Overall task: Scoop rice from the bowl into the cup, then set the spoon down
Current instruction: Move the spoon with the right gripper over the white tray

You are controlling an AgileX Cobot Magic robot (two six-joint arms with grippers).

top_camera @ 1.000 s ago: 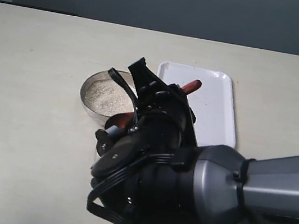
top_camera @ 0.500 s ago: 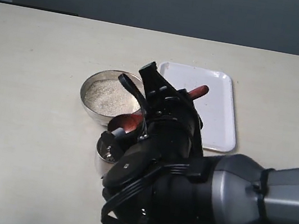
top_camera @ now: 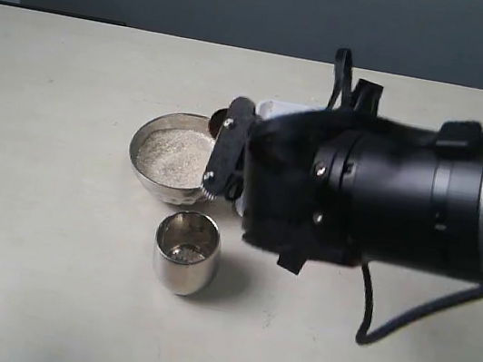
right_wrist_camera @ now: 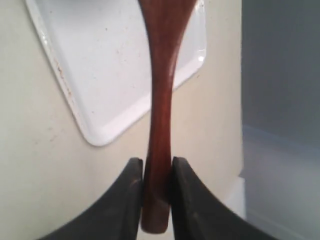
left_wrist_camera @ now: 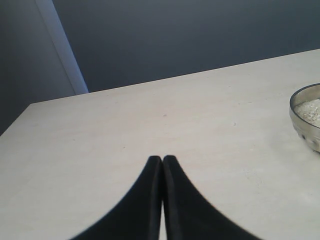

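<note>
Pinching the spoon (right_wrist_camera: 162,75) by its handle, the right hand (right_wrist_camera: 157,162) holds it over the white tray (right_wrist_camera: 100,75). The left hand (left_wrist_camera: 162,161) is pressed together above the counter (left_wrist_camera: 150,115). Rice (top_camera: 177,154) lies in the bowl (top_camera: 153,187), with the cup (top_camera: 184,264) just beside.

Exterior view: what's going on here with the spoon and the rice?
The right gripper is shut on the handle of the wooden spoon, holding it over the white tray. The bowl holds rice, and the cup nearby has only a few grains at its bottom. The left gripper is shut and empty, off to the side.
</note>
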